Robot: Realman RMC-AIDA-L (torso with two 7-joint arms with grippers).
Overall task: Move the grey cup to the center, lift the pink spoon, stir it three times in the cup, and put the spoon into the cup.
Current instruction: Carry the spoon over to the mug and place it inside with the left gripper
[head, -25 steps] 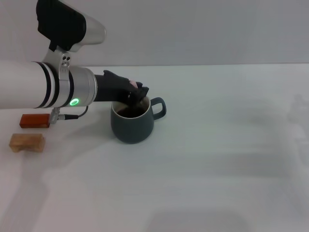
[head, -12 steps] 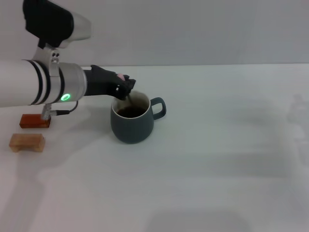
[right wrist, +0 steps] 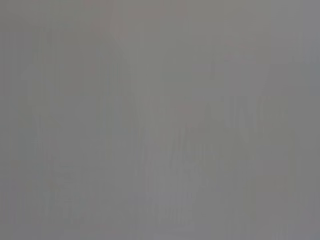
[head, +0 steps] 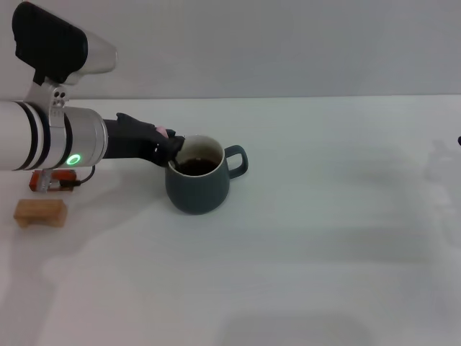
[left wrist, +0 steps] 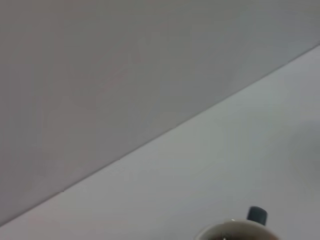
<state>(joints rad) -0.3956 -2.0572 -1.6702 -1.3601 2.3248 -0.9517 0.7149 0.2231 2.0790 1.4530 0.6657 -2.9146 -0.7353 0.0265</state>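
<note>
This looks like a robot test bench in a lab, not a home or a kitchen. A plain white tabletop [head: 324, 238] runs back to a bare grey wall [head: 288, 43], with no cupboards, appliances or decoration anywhere. What lies out is sparse and staged: a grey cup [head: 198, 184], a tan wooden block [head: 40, 212] and a red-brown wooden block [head: 36, 184] partly hidden behind the arm. The white robot arm [head: 43, 137] with its lit green ring settles it.
</note>
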